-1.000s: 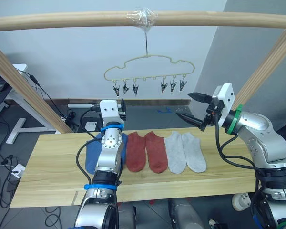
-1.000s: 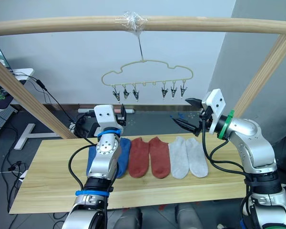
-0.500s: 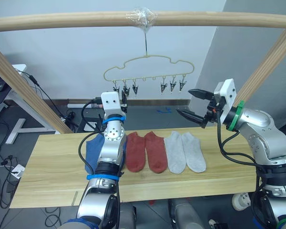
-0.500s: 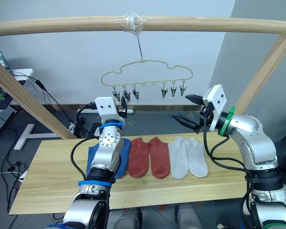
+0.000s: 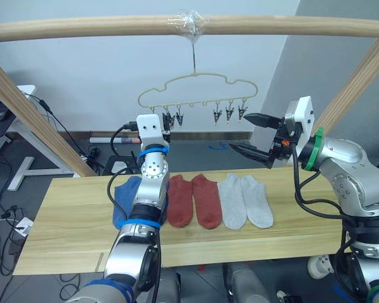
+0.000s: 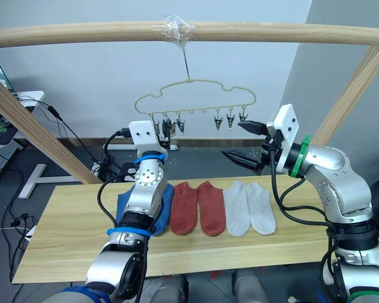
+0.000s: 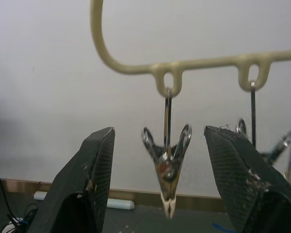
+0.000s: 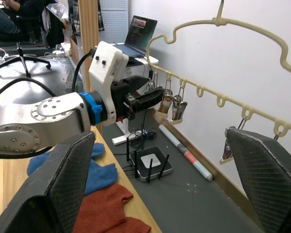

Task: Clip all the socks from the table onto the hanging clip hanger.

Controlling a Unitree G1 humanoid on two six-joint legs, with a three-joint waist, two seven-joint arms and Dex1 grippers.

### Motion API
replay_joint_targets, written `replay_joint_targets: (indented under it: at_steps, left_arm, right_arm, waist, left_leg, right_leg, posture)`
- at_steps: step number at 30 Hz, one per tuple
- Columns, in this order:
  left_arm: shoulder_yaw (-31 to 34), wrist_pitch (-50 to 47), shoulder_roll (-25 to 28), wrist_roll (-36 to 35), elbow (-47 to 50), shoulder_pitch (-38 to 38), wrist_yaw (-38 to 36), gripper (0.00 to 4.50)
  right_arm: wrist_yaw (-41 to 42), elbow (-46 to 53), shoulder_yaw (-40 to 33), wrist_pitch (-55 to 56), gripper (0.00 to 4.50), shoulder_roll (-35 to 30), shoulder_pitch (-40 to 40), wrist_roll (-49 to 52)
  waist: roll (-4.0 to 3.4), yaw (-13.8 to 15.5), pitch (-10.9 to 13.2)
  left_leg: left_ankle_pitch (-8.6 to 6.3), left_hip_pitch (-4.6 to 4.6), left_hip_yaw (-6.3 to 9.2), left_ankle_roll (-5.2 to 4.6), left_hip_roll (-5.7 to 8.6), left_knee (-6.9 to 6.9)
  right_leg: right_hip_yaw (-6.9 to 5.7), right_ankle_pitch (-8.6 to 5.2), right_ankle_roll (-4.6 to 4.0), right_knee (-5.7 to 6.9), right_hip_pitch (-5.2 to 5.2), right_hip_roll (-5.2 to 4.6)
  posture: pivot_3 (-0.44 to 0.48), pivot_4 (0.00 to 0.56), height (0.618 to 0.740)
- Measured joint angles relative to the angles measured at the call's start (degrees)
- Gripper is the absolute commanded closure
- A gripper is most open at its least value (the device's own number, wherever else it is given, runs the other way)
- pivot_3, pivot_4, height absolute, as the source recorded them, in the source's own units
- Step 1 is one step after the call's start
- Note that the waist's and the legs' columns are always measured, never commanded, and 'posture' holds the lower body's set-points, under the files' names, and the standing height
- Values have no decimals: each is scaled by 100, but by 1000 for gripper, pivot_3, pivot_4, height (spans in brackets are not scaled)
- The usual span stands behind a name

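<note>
Socks (image 5: pixel 205 201) lie side by side along the middle of the table (image 5: pixel 63 233): blue at the left, two rust red, then two light grey. Above them the clip hanger (image 5: pixel 197 93) hangs by its hook from the wooden pole (image 5: pixel 82 28). The left gripper (image 7: pixel 160 184) is raised to the hanger's left end, fingers partly open on either side of one silver clip (image 7: pixel 167 167), holding nothing. The right gripper (image 5: pixel 254 134) hovers wide open and empty near the hanger's right end.

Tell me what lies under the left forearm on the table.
A blue sock lies on the table, partly covered by the left forearm. Whether a second blue sock lies under the arm cannot be seen.
</note>
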State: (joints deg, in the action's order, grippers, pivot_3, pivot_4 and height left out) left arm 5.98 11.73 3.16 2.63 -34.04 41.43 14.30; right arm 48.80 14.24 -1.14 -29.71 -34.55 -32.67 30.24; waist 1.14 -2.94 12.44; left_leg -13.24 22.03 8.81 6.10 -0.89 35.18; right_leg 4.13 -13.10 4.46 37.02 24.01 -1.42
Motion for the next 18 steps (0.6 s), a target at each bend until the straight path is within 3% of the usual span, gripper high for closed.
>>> replay_joint_targets:
  at_steps: [18]
  left_arm:
    - [100, 265, 52, -33, -481, 182, 4, 1498]
  right_arm:
    - [-3, -57, 0, -9, 0, -19, -36, 6]
  waist:
    - [0, -18, 0]
  left_leg:
    - [0, 0, 1, -1, 0, 0]
  right_leg:
    - [0, 0, -1, 3, 0, 0]
  posture:
    - [-49, 167, 740]
